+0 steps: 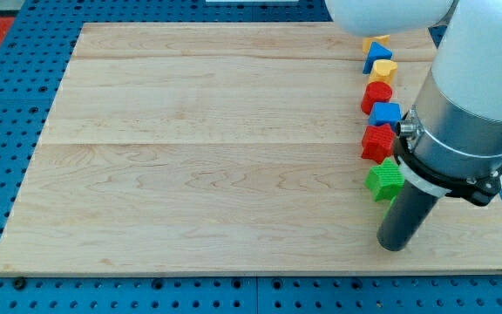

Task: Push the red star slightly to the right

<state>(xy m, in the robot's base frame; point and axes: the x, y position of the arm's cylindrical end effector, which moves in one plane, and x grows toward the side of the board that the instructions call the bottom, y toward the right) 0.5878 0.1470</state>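
A pale wooden surface (pixel 216 157) fills the frame, with a column of small blocks down its right side. From the top: a yellow block (pixel 375 41) mostly hidden by the arm, a blue triangle (pixel 376 58), a yellow block (pixel 383 71), a red round block (pixel 376 94), a blue cube (pixel 386 113), the red star (pixel 377 142) and a green star (pixel 385 180). My tip (pixel 393 245) rests at lower right, just below the green star and well below the red star. There are no jaws, only the rod. The red star looks light, rigid and easy to slide; pushing its left face seems best. The arm hides its right edge, so its shape is uncertain.
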